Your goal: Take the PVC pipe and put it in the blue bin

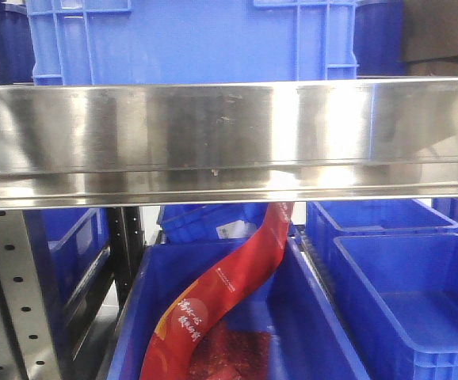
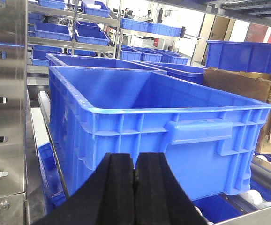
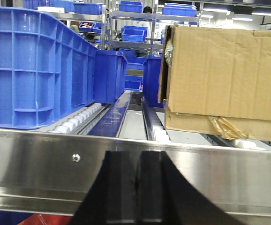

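The PVC pipe is out of view in every frame. In the left wrist view my left gripper (image 2: 134,161) is shut with nothing between its black pads, pointing at the front wall of a large blue bin (image 2: 191,140) on the shelf. In the right wrist view my right gripper (image 3: 136,159) is shut and empty, facing the steel shelf rail (image 3: 41,159). The front view shows the same rail (image 1: 229,134), the blue bin (image 1: 189,39) above it and further blue bins (image 1: 403,309) below. Neither gripper appears in the front view.
A red printed bag (image 1: 221,301) hangs into the lower middle bin (image 1: 130,317). A cardboard box (image 3: 224,75) sits on the roller shelf right of the blue bin (image 3: 32,70). A perforated steel upright (image 2: 4,103) stands at the left.
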### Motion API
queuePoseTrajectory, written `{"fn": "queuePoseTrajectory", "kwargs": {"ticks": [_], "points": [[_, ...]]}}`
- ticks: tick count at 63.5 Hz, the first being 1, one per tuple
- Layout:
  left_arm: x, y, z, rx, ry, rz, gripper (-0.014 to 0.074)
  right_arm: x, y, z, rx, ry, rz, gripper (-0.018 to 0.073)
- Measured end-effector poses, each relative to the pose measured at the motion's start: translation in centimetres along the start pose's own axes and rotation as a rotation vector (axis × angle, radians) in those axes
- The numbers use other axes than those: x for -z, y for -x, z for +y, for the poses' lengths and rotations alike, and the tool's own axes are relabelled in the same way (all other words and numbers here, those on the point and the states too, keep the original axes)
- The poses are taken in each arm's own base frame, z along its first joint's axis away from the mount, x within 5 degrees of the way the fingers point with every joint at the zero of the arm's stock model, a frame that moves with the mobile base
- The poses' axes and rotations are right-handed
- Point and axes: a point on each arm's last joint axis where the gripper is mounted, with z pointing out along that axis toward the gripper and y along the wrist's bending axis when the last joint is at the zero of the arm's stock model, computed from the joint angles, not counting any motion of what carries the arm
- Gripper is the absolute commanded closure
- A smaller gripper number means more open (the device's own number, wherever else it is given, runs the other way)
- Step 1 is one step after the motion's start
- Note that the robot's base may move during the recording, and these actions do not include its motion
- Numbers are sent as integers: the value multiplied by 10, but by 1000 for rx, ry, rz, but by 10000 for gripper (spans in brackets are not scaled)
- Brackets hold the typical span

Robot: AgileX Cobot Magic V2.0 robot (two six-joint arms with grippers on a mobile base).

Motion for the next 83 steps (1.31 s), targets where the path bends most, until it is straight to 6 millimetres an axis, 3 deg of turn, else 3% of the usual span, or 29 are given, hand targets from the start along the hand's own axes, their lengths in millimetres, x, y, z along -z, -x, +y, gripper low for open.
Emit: {"fn": "queuePoseTrajectory", "kwargs": {"ticks": [54, 58, 83], "points": [[4, -4, 2, -43, 14, -27, 707, 0, 0, 0, 0, 0, 0, 727], [11, -13, 6, -73, 36, -34, 707, 0, 0, 0, 0, 0, 0, 727], [75, -116, 33, -210, 283, -87, 707, 0, -1, 0, 0, 0, 2, 727]]}}
